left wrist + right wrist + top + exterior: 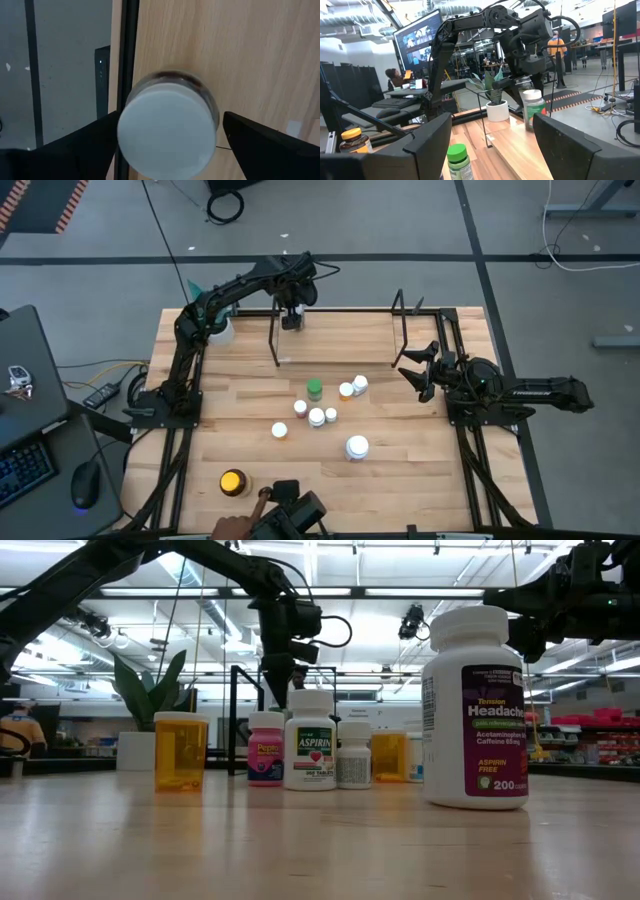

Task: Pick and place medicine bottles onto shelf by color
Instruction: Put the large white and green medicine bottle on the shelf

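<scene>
My left gripper [291, 316] [170, 135] reaches down over the far left end of the shelf [340, 345]. It is open around a white-capped bottle [167, 132] [533, 110] that stands upright on the shelf's pale base. Several more bottles stand in a loose group mid-table: a green-capped one [314, 389] [457, 160], an orange one [346, 390], small white-capped ones [317, 417], a large white one [357, 447] [475, 710], and an amber one with a yellow lid [233, 482]. My right gripper [418, 370] [492, 140] waits open at the table's right side. My left gripper comes from above, pointing down, with one finger on either side of the bottle's white cap [167, 132]. One finger [95, 145] meets the cap's edge in the picture, and a thin gap shows before the other finger [260, 145]. Whether it touches the cap, I cannot tell.
A white pot with a green plant [218, 330] [135, 745] stands at the far left corner, close to the left arm. Black rails [455, 360] run along both table sides. A person's hand with a black device [285, 515] shows at the near edge.
</scene>
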